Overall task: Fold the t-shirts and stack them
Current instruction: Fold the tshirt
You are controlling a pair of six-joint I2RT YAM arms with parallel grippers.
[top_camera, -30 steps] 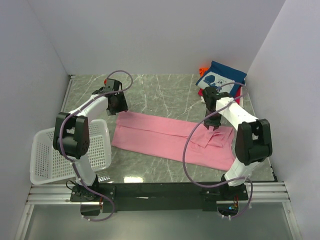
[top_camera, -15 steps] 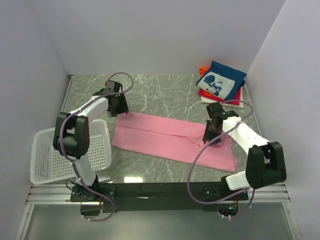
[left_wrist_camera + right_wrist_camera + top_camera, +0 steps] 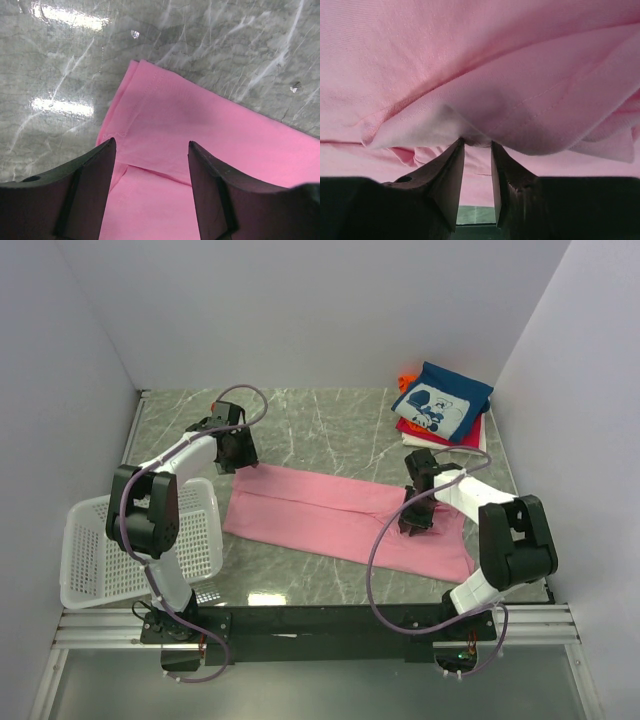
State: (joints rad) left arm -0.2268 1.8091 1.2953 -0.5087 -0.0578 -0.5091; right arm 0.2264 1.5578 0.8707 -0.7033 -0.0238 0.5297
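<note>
Right arm [image 3: 458,490] bent low, jaws pinching pink tee [image 3: 310,512]; left jaws apart.

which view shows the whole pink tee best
Top external: the pink tee shows in full, a long flat strip. Left wrist shows only one corner of it; right wrist only a bunched fold up close.

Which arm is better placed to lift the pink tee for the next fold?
Likely right: the right gripper pinches a fold at the right end of the pink tee. The left gripper hangs open above the far left corner, holding nothing.
</note>
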